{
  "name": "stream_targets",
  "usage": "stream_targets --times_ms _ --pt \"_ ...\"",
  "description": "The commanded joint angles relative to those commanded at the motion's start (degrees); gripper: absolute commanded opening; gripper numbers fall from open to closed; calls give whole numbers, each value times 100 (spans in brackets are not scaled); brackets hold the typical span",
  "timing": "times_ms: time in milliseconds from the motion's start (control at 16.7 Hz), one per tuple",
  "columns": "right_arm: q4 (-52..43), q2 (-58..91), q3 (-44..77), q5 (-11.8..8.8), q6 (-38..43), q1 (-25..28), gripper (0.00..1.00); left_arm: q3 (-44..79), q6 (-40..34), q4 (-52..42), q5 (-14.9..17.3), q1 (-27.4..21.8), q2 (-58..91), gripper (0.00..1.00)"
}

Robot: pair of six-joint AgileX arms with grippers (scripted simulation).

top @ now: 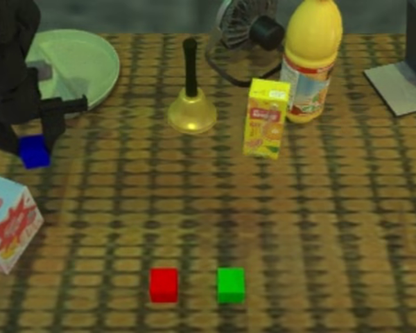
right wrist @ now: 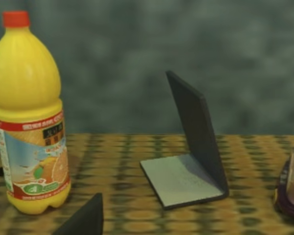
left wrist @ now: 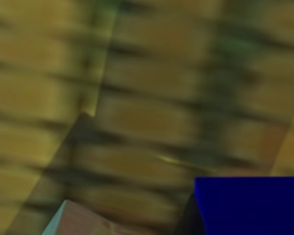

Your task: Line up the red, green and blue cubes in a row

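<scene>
The red cube [top: 163, 285] and the green cube [top: 231, 285] sit side by side near the table's front edge, a small gap between them. The blue cube [top: 35, 151] is at the far left, under my left gripper [top: 37, 141], which is shut on it. In the left wrist view the blue cube [left wrist: 250, 205] fills the lower corner close to the camera, with blurred table behind. My right gripper is out of the top view. The right wrist view shows one dark fingertip [right wrist: 88, 218] off to one side with nothing held.
A green plate [top: 76, 62] lies at back left and a patterned box [top: 7, 222] at the left edge. A brass bell [top: 192, 104], fan [top: 246, 31], juice bottle [top: 310, 62] and yellow carton [top: 266, 118] stand at the back. A dark bookend [top: 402, 83] is at back right.
</scene>
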Motion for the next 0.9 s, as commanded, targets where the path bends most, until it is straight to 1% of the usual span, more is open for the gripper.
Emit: stream_targets --times_ms 120,360,480,540,660,780,900 --pt "0 0 0 0 0 0 100 96 1 -145 1 13 -86 0" --pt "0 0 0 0 0 0 100 91 0 -136 -1 -31 -60 0" --pt "0 0 0 0 0 0 100 188 -178 -192 -4 -227 3 0" --pt "0 0 0 0 0 0 100 271 -341 -239 -6 -415 52 0" --pt "0 0 0 0 0 0 100 486 -797 -363 -12 -967 173 0" --pt "0 0 0 0 0 0 100 729 -1368 -507 -17 -1712 299 0" --pt "0 0 0 0 0 0 100 982 -2009 -666 -18 -2597 426 0"
